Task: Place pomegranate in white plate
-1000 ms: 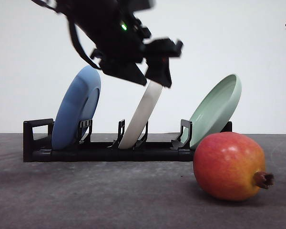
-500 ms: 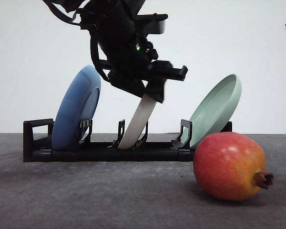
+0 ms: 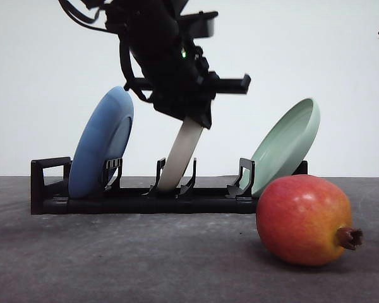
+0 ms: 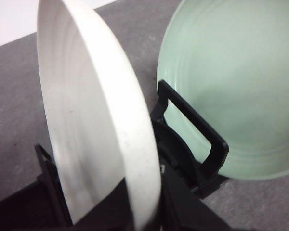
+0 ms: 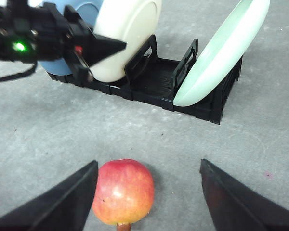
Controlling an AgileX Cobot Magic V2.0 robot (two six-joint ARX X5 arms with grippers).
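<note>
Left claw (image 3: 191,120) at top rim of white plate (image 3: 180,156) (grip unclear, cannot tell); right claw (image 5: 147,192) spread wide above pomegranate (image 3: 302,219) on worktop (image 3: 114,259).

black rack (image 3: 139,201): on grey worktop (image 3: 114,265) | blue plate (image 3: 101,144): leaning in left slot | pale green plate (image 3: 287,144): leaning in right slot
</note>
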